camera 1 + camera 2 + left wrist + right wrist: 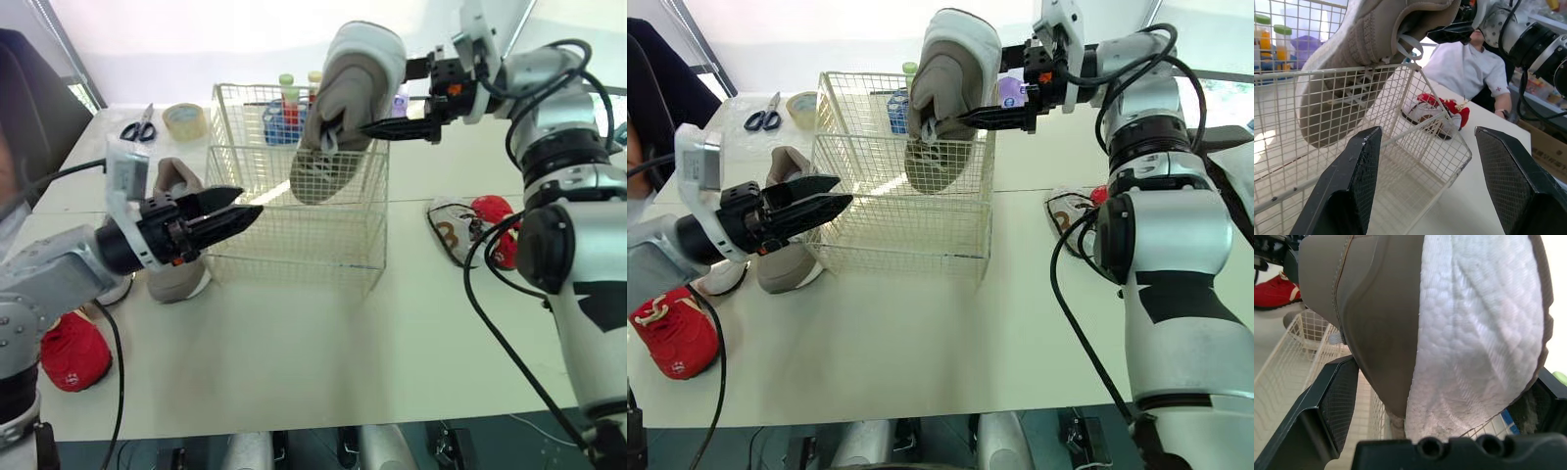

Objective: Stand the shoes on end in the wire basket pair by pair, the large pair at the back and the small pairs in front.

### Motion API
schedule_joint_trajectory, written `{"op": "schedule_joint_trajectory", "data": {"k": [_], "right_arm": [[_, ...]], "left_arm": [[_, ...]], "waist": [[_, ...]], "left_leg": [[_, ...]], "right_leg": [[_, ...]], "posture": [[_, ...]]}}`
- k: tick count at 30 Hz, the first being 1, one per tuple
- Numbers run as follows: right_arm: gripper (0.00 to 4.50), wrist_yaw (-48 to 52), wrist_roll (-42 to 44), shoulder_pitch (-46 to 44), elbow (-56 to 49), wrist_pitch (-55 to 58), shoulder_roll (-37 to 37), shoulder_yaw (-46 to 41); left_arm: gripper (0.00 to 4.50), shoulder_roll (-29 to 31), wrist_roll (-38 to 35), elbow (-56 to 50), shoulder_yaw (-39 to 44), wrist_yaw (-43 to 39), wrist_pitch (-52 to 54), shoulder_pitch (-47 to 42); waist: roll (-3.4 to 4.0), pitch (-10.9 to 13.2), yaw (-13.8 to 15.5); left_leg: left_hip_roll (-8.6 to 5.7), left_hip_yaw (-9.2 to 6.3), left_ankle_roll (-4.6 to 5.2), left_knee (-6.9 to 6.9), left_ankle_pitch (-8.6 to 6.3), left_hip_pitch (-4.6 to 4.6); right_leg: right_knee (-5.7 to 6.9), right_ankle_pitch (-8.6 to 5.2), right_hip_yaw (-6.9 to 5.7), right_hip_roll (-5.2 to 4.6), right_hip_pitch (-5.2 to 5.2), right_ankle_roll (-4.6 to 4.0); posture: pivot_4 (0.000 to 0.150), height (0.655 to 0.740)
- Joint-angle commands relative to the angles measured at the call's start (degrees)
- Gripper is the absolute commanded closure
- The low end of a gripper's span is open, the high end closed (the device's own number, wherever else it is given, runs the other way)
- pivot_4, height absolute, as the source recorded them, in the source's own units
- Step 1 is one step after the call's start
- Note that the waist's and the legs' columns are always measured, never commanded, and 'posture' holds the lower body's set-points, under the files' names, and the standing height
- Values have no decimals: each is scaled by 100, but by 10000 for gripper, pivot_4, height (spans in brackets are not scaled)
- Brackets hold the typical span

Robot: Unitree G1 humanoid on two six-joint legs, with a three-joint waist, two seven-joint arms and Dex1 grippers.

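My right gripper [365,127] is shut on a large taupe shoe [353,78] with a white sole, holding it toe down and heel up. The shoe's toe dips inside the white wire basket [294,235] near its back right. In the right wrist view the shoe's white sole [1479,333] sits between the fingers [1337,401]. My left gripper [247,205] is open and empty, at the basket's front left wall. Its matching taupe shoe [176,279] stands on the table just behind my left gripper. In the left wrist view the basket's mesh [1415,161] lies between the open fingers [1352,186].
A small red shoe [71,352] lies at the near left. A small white and red pair [460,230] lies right of the basket. Scissors [140,125], a tape roll [184,119] and bottles [286,98] are at the back. A person in white [1464,68] sits beyond the table.
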Motion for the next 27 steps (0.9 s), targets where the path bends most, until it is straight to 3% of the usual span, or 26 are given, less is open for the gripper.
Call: {"op": "schedule_joint_trajectory", "data": {"k": [1,7,19,27], "right_arm": [[286,156,-111,-124,-187,-149,-138,251],[286,-368,-598,-8,-175,-987,-460,523],[286,-1200,-535,-113,-92,-831,-1060,297],[286,-2476,125,307,-218,-598,-1584,-592]], "left_arm": [[13963,4,22,-109,39,-12,-68,-75],[13963,-51,27,-166,8,14,-88,7],[13963,-183,98,-131,-56,36,-82,-41],[13963,-81,-43,166,251,143,-84,-229]], "waist": [[0,0,-4],[0,0,7],[0,0,28],[-1,-1,37]], "left_leg": [[0,0,0,0,0,0],[0,1,0,2,0,1],[-2,0,-5,12,3,3],[-2,0,-5,13,3,5]], "right_leg": [[1,0,0,0,0,0],[5,0,1,-1,-1,0],[17,-1,2,-3,-1,-1],[20,-1,2,-4,0,-1]], "posture": [[1500,7400],[1500,7400],[1500,7400],[1500,7400]]}}
